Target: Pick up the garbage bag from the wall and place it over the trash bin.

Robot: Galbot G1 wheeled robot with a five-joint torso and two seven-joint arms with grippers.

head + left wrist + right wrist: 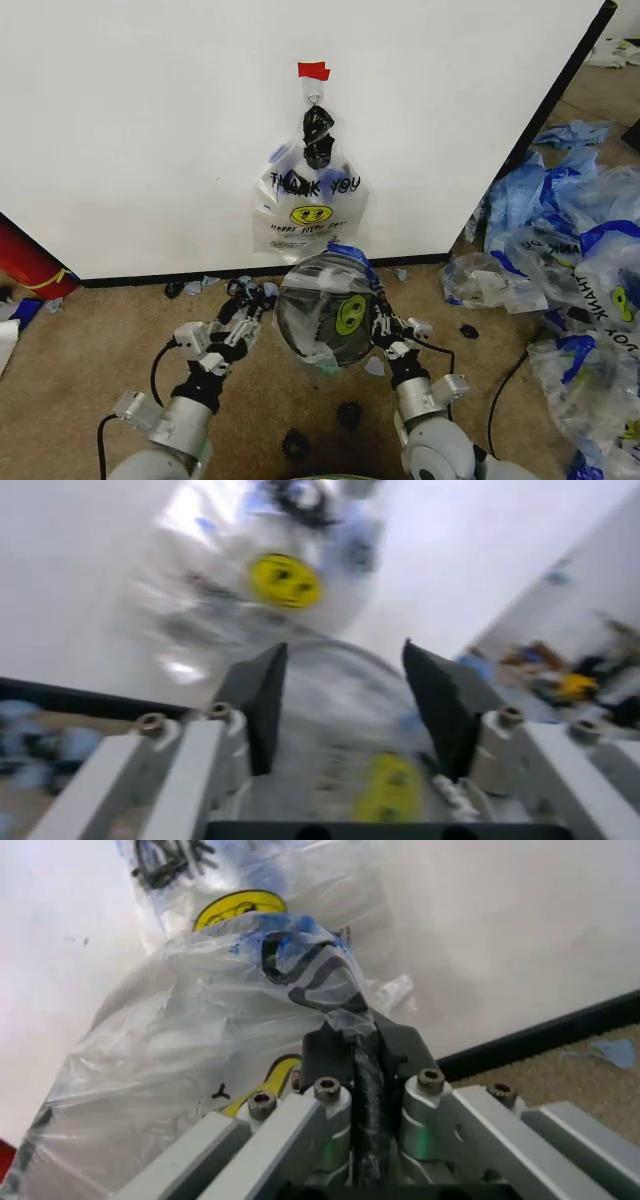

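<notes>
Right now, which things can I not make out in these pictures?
Trash bin: head view, the garbage bag covers it, mesh unclear.
Left hand touching the bag or not: left wrist view, blurred.
Small print on the hanging bag: head view, too small.
Heap of bags: head view, cut by the right edge.

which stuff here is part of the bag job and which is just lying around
In the job:
- garbage bag, spread over the trash bin's top
- right gripper, shut on that bag
- left gripper, open, beside the bag
- trash bin

Lying about:
- another bag hanging on the wall hook
- heap of bags
</notes>
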